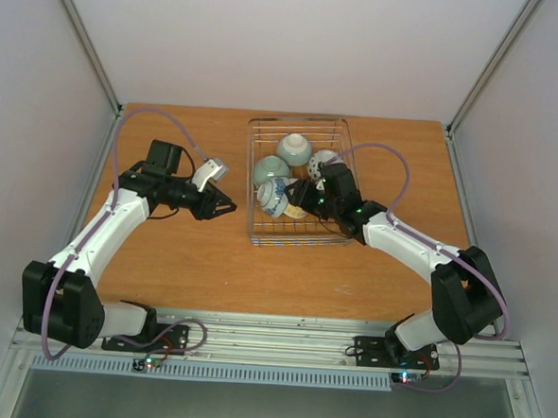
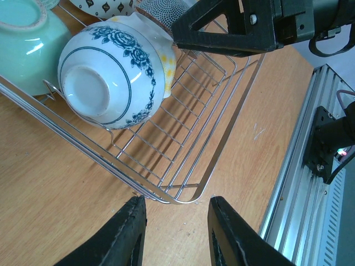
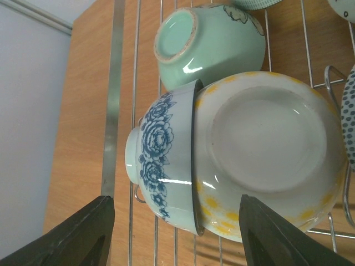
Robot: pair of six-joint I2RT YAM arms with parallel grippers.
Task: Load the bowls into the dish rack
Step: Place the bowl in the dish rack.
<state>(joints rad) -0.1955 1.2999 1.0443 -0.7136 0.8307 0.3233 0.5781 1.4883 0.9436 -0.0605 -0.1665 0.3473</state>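
Hanging wide open inside the dish rack (image 1: 287, 230), the right claw (image 3: 176, 224) frames a blue-flowered bowl w/o gripping it: in the right wrist view both fingers stand apart from the rim. A cream-yellow bowl sits on edge, nested against the blue-flowered bowl (image 3: 166, 166), which lies on its side near the rack's left wall. Beyond them a celadon bowl (image 3: 211, 44) lies w/ its foot toward the camera. A second celadon bowl (image 1: 294, 149) and a dotted bowl (image 1: 322, 160) sit farther back. No bowl shows on the worktop (image 1: 209, 262) outside the rack, so the load looks all but done. The left claw (image 2: 176, 221) hovers over bare wood just beside the rack's near-left corner, fingers parted, nothing btwn them.

Step in hand, by the look of it: getting the right claw clear of the blue-flowered bowl. Doing it well means backing out w/ the fingers spread, along the line of approach, up & toward the robot, not sideways. The cream-yellow bowl leans on its neighbour, and a brush on the rim could roll the pair. The wrist should mind the wire tines and the rack's front rail below it, lifting clear before any swing to the right. The left arm is best held off, since its claw is near the same corner.
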